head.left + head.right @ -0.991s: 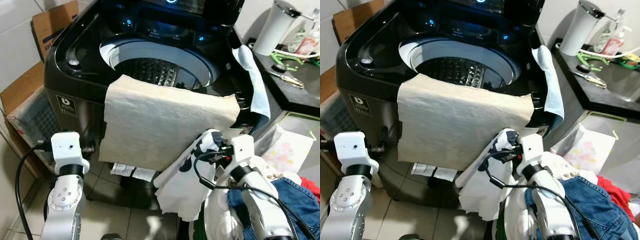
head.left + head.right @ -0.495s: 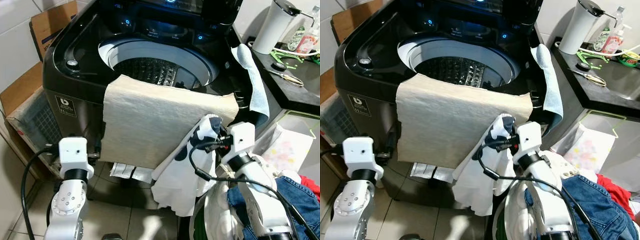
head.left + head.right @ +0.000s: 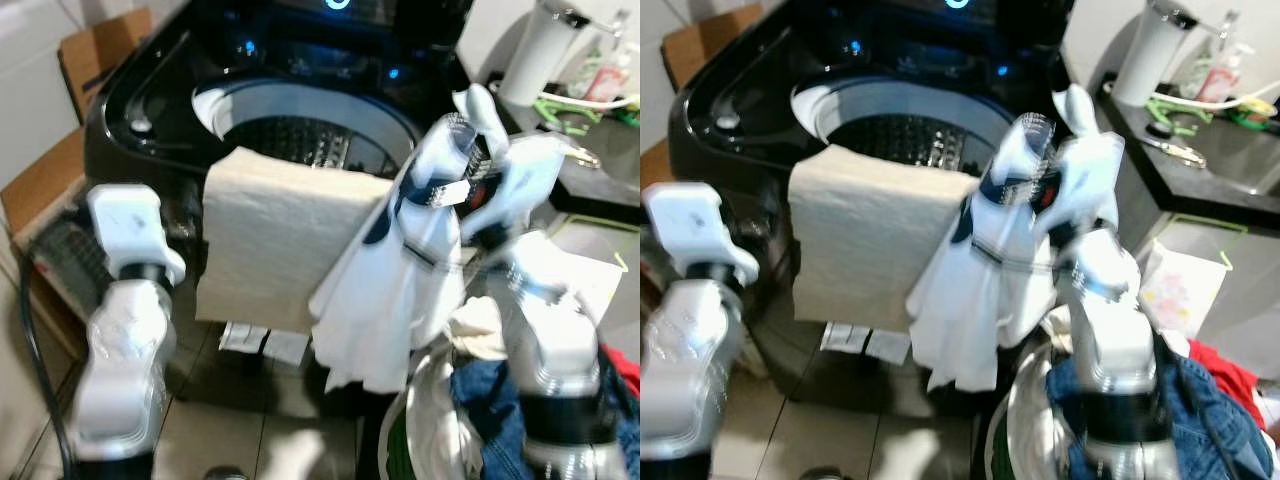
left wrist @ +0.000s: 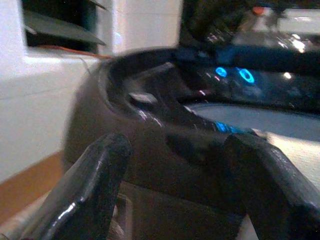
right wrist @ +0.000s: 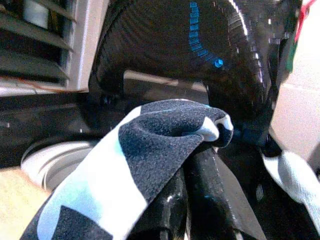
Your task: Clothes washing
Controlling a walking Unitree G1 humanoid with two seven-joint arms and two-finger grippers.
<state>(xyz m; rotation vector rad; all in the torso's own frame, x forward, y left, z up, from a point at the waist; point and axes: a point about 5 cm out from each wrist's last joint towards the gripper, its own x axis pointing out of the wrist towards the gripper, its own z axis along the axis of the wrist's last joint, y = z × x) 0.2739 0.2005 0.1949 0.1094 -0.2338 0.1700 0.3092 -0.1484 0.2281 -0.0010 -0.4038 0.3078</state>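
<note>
A black top-loading washing machine (image 3: 150, 110) stands open, its steel drum (image 3: 300, 140) showing. A beige towel (image 3: 270, 230) hangs over its front rim. My right gripper (image 3: 440, 165) is shut on a white garment with dark patches (image 3: 390, 280), held up at the machine's front right corner; the cloth hangs down from it. The same cloth (image 5: 135, 170) drapes over the closed fingers (image 5: 200, 200) in the right wrist view. My left gripper (image 4: 175, 185) is open, its fingers (image 4: 95, 185) spread, at the machine's left front side with nothing in it. The picture is blurred.
A basket (image 3: 430, 420) with jeans (image 3: 500, 400) and white clothes sits at lower right. A light blue cloth (image 3: 1075, 105) hangs at the machine's right side. A dark counter (image 3: 590, 150) holds a white jug (image 3: 530, 60). Cardboard boxes (image 3: 90, 50) stand to the left.
My right gripper has lifted the white garment up toward the machine's rim. My left arm has risen beside the machine's left front. The view has become blurred.
</note>
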